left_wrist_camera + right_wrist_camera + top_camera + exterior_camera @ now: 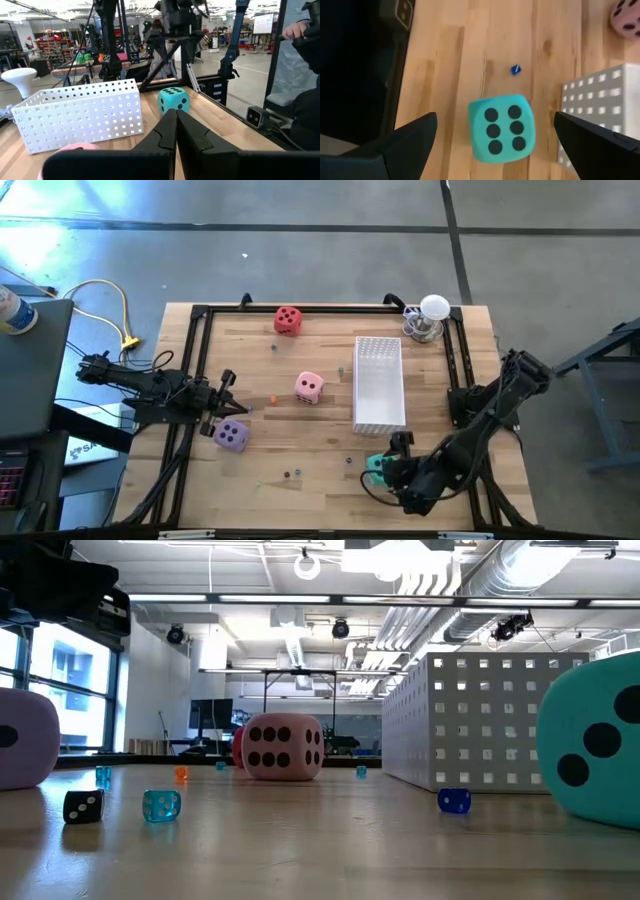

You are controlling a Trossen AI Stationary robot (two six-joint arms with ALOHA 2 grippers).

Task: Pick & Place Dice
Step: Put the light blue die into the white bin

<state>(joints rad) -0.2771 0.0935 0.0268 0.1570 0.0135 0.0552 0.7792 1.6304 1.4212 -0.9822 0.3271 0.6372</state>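
The wooden table [320, 450] held scattered dice before a bright workshop; the right gripper [495, 137] hung spread above the green die [501, 128], the left gripper [176, 131] pressed together.

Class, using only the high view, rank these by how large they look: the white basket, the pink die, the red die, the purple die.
1. White basket, clearly largest.
2. Pink die, red die and purple die look alike; no ranking between them.

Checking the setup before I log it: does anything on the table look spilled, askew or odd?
Yes: tiny dice lie scattered loose over the table among the big soft dice, as if spilled. The white basket stands upright and looks empty from above. Nothing seems damaged.
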